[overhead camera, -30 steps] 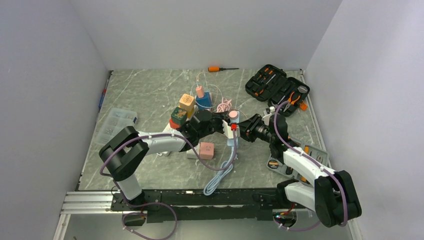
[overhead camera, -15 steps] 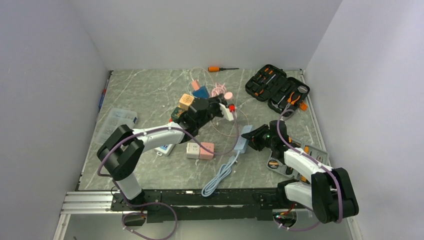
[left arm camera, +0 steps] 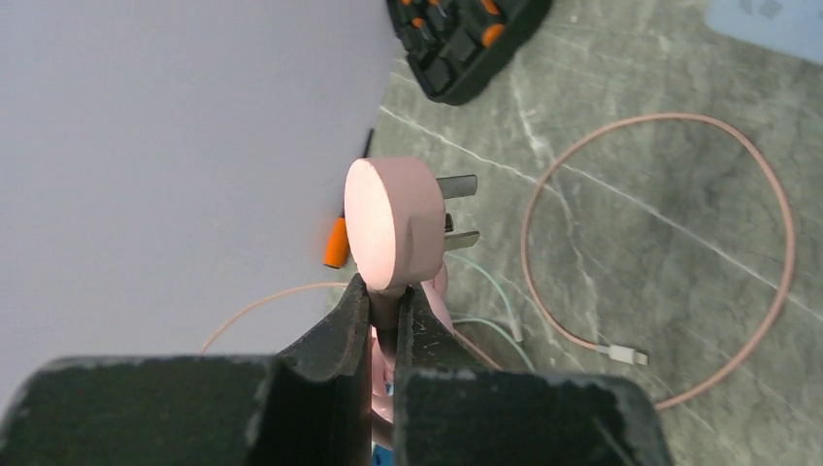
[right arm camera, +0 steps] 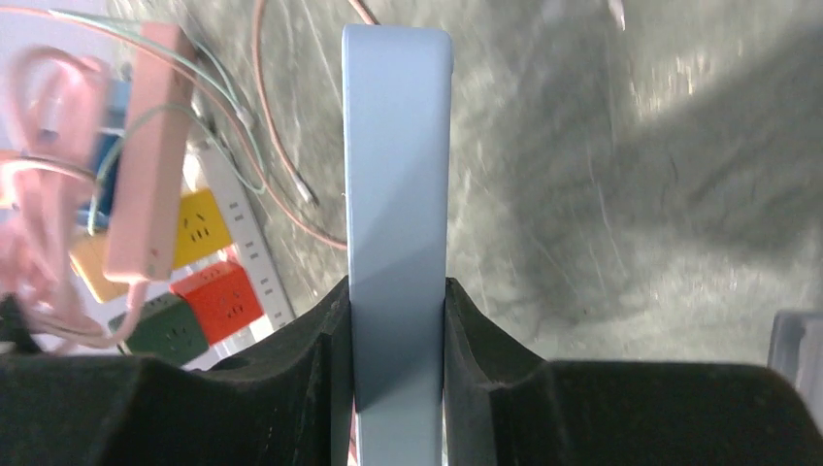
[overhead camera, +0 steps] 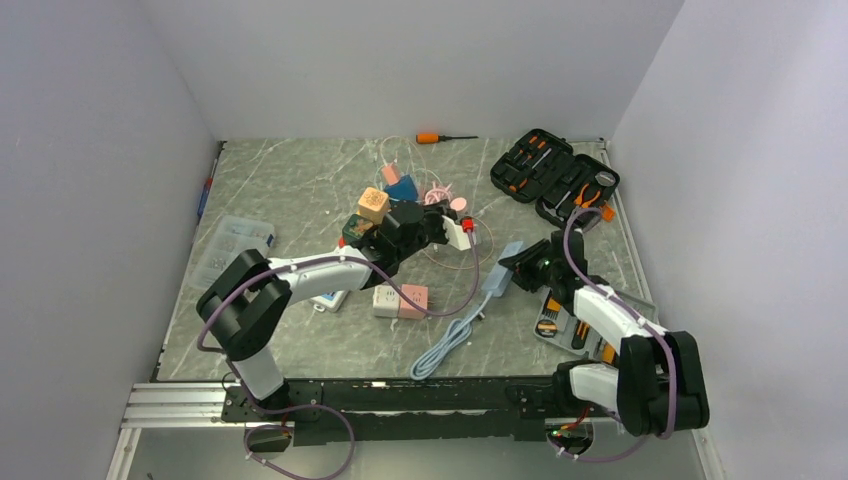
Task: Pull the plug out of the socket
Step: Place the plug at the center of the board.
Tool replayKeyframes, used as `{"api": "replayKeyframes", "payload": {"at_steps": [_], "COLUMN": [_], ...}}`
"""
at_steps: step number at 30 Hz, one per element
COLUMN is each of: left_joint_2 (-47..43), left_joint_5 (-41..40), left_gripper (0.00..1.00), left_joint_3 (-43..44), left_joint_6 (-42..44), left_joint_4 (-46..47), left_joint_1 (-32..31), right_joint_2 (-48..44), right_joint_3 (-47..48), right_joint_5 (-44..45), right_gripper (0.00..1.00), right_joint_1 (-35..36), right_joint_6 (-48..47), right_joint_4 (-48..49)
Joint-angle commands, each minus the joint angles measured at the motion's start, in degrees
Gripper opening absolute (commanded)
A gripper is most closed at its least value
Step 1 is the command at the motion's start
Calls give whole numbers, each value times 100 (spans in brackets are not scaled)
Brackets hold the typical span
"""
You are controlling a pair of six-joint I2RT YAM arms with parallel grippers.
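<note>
The round pink plug [left arm camera: 393, 223] is pinched in my shut left gripper [left arm camera: 386, 301], and its metal prongs [left arm camera: 456, 184] are bare and free in the air. In the top view the plug [overhead camera: 457, 205] is held above the table centre at my left gripper [overhead camera: 450, 217]. My right gripper [right arm camera: 398, 311] is shut on the light blue socket strip [right arm camera: 398, 175]. In the top view the strip [overhead camera: 497, 272] sits to the right of the plug, clearly apart from it, held by my right gripper [overhead camera: 515, 265]. Its pale blue cable [overhead camera: 450, 335] trails toward the front edge.
An open black tool case [overhead camera: 555, 178] lies at the back right and an orange screwdriver [overhead camera: 430, 137] at the back. Coloured socket cubes [overhead camera: 372, 205], loose pink cables [left arm camera: 660, 262], a pink-and-white adapter [overhead camera: 400, 300] and a clear box [overhead camera: 232, 245] lie nearby.
One second ago the plug and the blue strip were together at the centre. My left gripper has drawn the plug up and back, my right gripper has drawn the strip right, and they are now separated.
</note>
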Motion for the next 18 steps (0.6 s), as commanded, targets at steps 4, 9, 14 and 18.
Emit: {"api": "replayKeyframes", "payload": {"at_steps": [4, 9, 14, 18], "left_joint_2": [291, 700, 1186, 1424], "left_joint_5": [373, 578, 604, 602], "left_gripper": [0, 0, 0, 0], "left_joint_3": [275, 573, 1186, 1438], "left_joint_6": [40, -218, -493, -632], "left_joint_4": [-276, -720, -1340, -1491], "left_joint_1": [-116, -273, -413, -484], "right_joint_2": [603, 1243, 1308, 1324], "right_joint_3": [1492, 2230, 2130, 1859], "right_joint_5": [395, 786, 958, 949], "right_gripper": [0, 0, 0, 0], "right_joint_1": [-554, -584, -500, -486], "right_joint_6": [-974, -1400, -1669, -1715], "right_joint_4": [-308, -693, -993, -1108]}}
